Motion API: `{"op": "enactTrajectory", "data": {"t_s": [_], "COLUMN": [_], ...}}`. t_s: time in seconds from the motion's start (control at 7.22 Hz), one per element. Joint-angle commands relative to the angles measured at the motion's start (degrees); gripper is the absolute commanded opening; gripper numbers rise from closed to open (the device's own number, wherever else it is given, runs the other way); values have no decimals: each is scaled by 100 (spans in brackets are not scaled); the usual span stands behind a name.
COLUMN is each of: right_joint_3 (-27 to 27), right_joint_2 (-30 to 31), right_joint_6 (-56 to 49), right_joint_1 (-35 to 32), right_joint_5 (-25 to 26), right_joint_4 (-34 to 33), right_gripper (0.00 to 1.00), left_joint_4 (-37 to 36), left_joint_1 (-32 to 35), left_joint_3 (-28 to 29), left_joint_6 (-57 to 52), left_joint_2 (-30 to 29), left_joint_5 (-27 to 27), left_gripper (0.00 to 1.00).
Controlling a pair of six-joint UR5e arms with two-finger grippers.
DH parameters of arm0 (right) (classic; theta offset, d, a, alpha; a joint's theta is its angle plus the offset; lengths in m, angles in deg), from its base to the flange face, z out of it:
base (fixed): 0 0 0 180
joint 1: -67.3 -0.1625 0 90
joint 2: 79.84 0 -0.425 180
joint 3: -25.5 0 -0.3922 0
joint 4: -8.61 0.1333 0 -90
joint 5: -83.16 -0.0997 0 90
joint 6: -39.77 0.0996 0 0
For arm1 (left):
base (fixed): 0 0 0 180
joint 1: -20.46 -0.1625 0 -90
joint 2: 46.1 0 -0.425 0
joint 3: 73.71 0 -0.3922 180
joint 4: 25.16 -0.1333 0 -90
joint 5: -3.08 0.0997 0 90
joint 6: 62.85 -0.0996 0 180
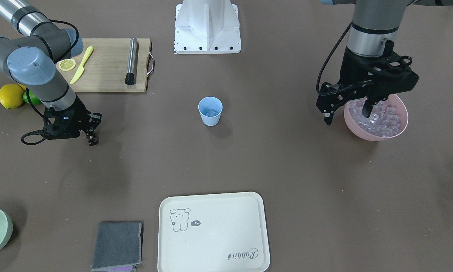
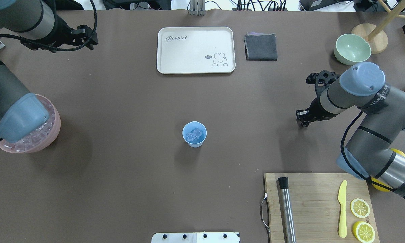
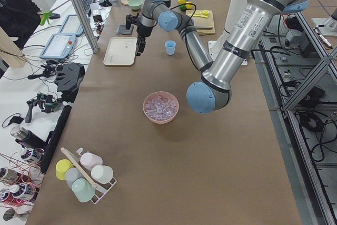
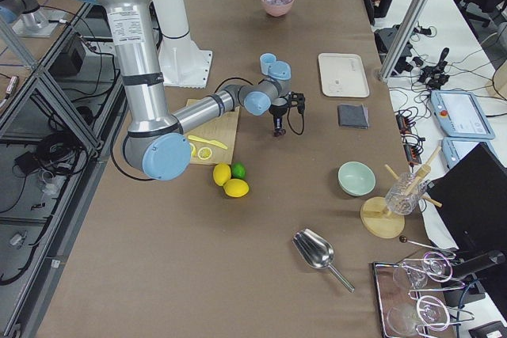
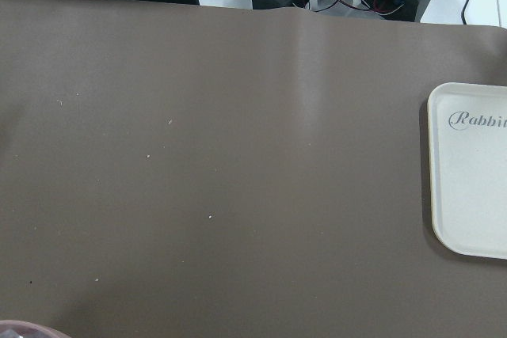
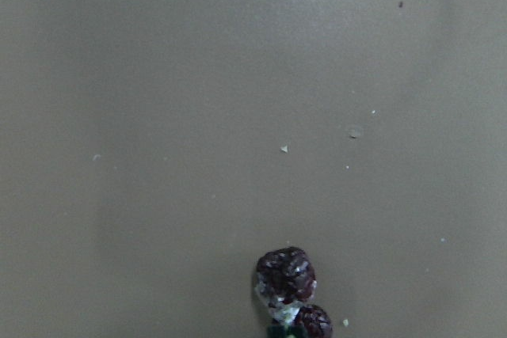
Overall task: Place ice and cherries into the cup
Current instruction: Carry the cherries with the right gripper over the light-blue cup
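Brown table, with the cup standing in the middle and some ice already in it.
Your right gripper is pinching the cherries down close to the table, well apart from the cup. Your left gripper hangs high up by the pink bowl of ice, its 2 fingers spread with nothing between them. I think the cherries go in next. Watch out: the clump is tiny and the grip on it looks small, so a fast swing could shake it loose onto the table. The cup looks light, so if you come in too low and bump its rim, it could tip and spill the ice. If you let go too early, the cherries will miss the cup.
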Motion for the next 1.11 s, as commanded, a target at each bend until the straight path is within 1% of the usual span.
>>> {"op": "enactTrajectory", "data": {"t_s": [0.0,0.14,0.28,0.55,0.69,0.83,0.97], "right_joint_3": [312,445,411,393,297,114,68], "right_joint_2": [-115,-482,-964,-2306,-2792,-3145,-3201], "right_joint_6": [-18,8,8,52,339,542,553], "right_joint_1": [-153,-215,-198,-146,11,222,607], "right_joint_5": [-40,-66,-66,-49,-14,108,466], "right_joint_4": [-9,-78,-149,-1356,-1519,-1512,-1486], "right_gripper": [0,0,0,0,0,0,0], "left_joint_4": [0,-18,-35,-44,-35,17,26], "left_joint_1": [145,417,759,1470,1848,2061,2350], "left_joint_3": [7,-10,-11,85,138,147,278], "left_joint_6": [-9,-539,-1206,-2891,-3309,-3592,-3917], "left_joint_2": [7,51,303,996,1418,1753,1852], "left_joint_5": [-131,-410,-691,-1105,-1290,-1326,-1336], "left_gripper": [98,98,98,98,98,98,98]}}
